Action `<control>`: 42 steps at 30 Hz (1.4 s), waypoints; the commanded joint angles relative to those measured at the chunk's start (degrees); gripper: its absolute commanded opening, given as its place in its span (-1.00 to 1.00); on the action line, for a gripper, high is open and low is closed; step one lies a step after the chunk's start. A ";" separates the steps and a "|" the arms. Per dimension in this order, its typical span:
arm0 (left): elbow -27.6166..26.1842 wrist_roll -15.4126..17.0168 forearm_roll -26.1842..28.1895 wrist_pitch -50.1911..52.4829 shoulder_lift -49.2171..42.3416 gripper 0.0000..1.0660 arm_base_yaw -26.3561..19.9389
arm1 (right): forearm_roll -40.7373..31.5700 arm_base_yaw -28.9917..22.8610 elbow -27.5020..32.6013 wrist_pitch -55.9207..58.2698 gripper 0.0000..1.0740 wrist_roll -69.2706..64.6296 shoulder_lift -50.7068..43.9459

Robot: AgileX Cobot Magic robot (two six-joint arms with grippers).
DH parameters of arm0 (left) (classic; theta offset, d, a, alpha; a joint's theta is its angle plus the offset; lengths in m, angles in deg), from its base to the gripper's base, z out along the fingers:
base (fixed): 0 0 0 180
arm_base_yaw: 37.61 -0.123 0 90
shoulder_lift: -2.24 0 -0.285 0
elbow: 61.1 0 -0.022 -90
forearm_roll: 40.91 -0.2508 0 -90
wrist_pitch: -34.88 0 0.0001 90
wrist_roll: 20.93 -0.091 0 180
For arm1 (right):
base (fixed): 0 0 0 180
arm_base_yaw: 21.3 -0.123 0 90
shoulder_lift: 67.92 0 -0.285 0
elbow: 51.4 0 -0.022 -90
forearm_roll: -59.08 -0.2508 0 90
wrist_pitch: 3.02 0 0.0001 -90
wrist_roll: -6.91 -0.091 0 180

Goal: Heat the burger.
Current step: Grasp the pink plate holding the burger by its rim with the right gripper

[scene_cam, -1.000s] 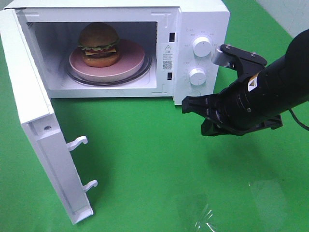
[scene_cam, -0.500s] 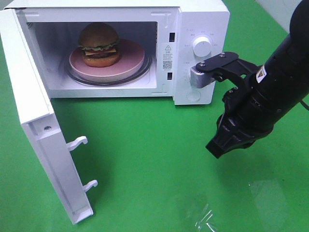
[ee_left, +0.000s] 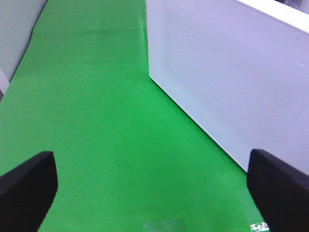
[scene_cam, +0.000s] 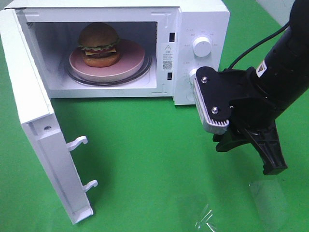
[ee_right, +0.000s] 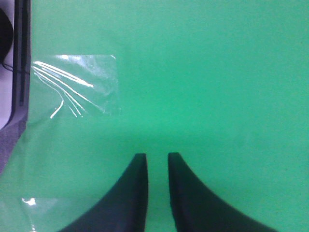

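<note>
Right wrist view, right gripper [ee_right: 157,157]: 2 dark fingers [ee_right: 137,188] stand a narrow slit apart with nothing between them. Their bases run off the frame edge.
Green cloth [ee_right: 217,72]: directly under the jaws and visible through the slit.
Clear film patch [ee_right: 77,84]: lies flat on the cloth ahead of the jaws and off to one side, well apart from the tips. Glare streaks cross it and its edges are faint.
Frame edge beside the film: a dark strip and a pale surface, too cut off to identify.
Left wrist view, left gripper [ee_left: 150,159]: jaws spread wide and holding nothing. Only the 2 tips show, in the frame's corners.
White panel [ee_left: 231,82]: ahead of these jaws, nearer one tip, with a fine dot pattern. It is cut off, so I cannot tell which part of the oven it is.
Exterior high view, right arm [scene_cam: 285,72]: black, with the gripper tilted down over the cloth. The slit between the jaws is hidden from this angle.
Door [scene_cam: 38,140]: swung wide open, far across from the right jaws, with 2 latch hooks [scene_cam: 79,141] showing.
Microwave [scene_cam: 203,19]: just beyond the right wrist.
Upper dial [scene_cam: 201,46]: in full view, though its print is too small to read.
Lower dial [scene_cam: 193,73]: partly hidden behind the wrist.
Burger [scene_cam: 99,44]: on the pink plate [scene_cam: 130,60], which sits on the glass turntable [scene_cam: 145,72] inside the cavity. It is well apart from both sets of jaws and its rear is hidden.
</note>
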 commanded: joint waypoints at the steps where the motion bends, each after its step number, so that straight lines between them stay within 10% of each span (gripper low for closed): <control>1: 0.23 0.11 0.11 0.06 -1.09 0.87 -0.11 | -0.11 0.23 -0.29 -1.55 -0.55 5.39 -0.52; 16: 0.23 0.11 0.11 0.06 -1.09 0.87 -0.11 | 13.58 -6.93 -1.15 -11.12 0.62 -4.81 0.00; 42: 0.23 0.06 0.11 0.06 -1.09 0.87 -0.11 | 22.29 -9.80 -14.38 -22.17 0.63 -13.01 13.46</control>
